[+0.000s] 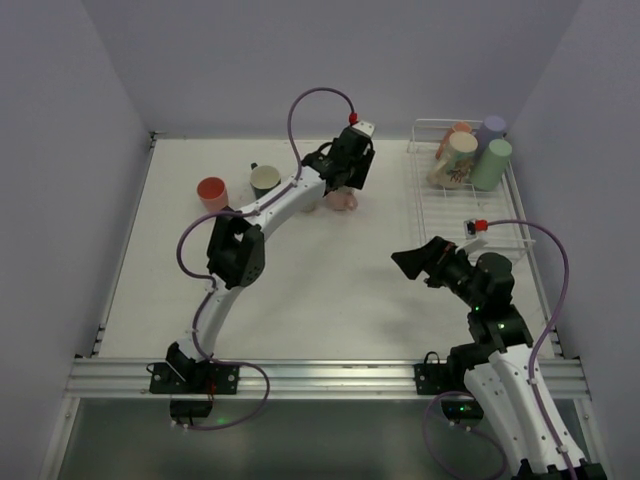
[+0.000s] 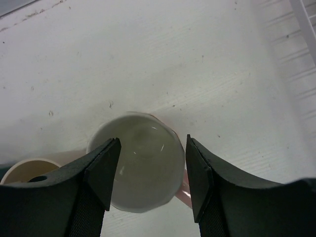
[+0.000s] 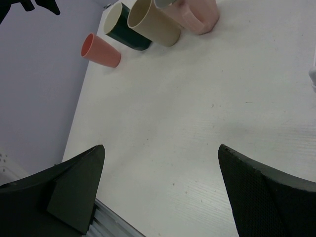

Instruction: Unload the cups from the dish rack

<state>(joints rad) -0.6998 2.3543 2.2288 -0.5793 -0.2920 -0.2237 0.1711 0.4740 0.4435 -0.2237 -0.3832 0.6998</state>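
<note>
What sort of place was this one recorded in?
Probably a lab robot test cell, not a kitchen: a white table boxed in by plain walls, an aluminium mounting rail along its near edge, and a dish rack and cups as props.

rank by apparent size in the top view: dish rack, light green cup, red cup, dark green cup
1. dish rack, largest by far
2. light green cup
3. red cup and dark green cup look alike, so unranked
</note>
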